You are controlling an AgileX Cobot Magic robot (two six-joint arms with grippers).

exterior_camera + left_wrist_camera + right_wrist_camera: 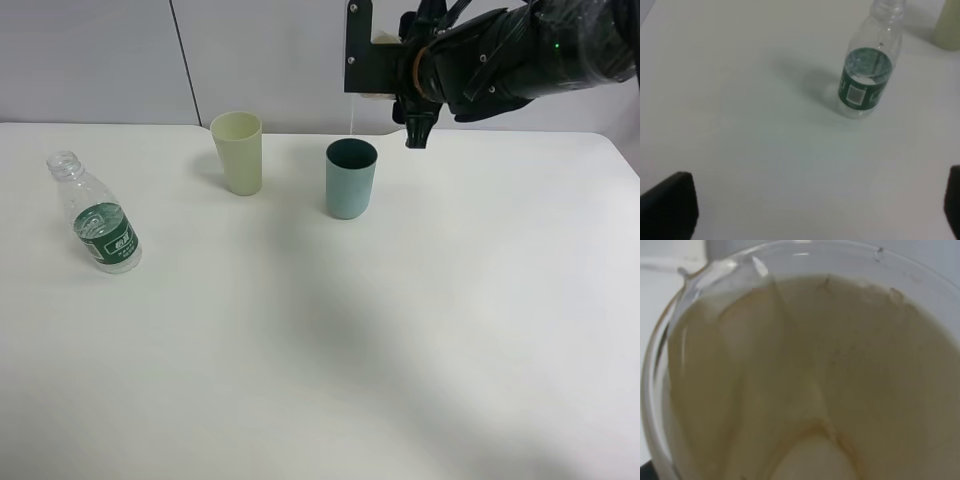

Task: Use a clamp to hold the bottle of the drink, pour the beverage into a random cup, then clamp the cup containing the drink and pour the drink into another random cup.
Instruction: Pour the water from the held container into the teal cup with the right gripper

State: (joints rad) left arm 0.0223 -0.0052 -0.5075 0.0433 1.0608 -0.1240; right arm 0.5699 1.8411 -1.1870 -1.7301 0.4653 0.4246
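The paper cup [810,380] is held clamped in the right gripper [400,95], raised above and just behind the teal tumbler [351,178], with a thin stream seen falling toward the tumbler's mouth. In the right wrist view only the cup's peach, wet-rimmed inside is seen, tipped over. The bottle [100,218] stands upright well to the left of the tumbler, further left than the pale yellow-green tumbler [238,152], with the left gripper's jaws spread apart near it.

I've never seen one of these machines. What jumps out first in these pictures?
The big black arm hanging over the far right of the table, its hand tipping a paper cup above the teal cup; up close, that cup's peach inside fills the right wrist view. Next, the open bottle standing alone at the left edge, with a pale yellow-green cup left of the teal one.
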